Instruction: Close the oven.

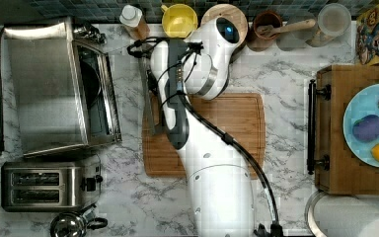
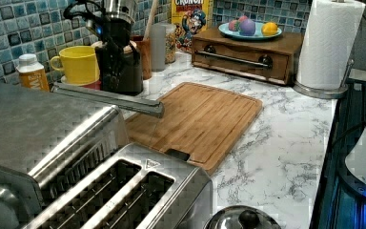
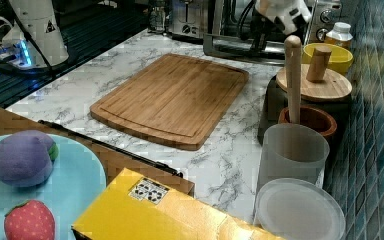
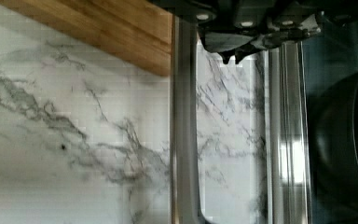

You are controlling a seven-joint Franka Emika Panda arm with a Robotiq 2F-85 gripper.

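Observation:
The oven (image 1: pixel 44 84) stands at the top view's left, a steel box with a dark interior. Its glass door hangs open and is partly raised, with the metal bar handle (image 1: pixel 147 98) over the marble beside the cutting board. My gripper (image 1: pixel 154 91) is against the door at the handle, pushing it up. In the left view the gripper (image 2: pixel 124 81) is a dark block right behind the handle (image 2: pixel 109 98). The wrist view looks down through the glass at the handle (image 4: pixel 184 140), with the gripper (image 4: pixel 233 53) shut and holding nothing. The oven (image 3: pixel 230 20) also sits at the back of the right view.
A two-slot toaster (image 1: pixel 49 185) and a kettle (image 1: pixel 69 224) stand beside the oven. A wooden cutting board (image 1: pixel 227 128) lies under the arm. A yellow mug (image 1: pixel 179 20), bottle and jars line the tiled wall. A wooden drawer box (image 1: pixel 330 128) carries a blue plate.

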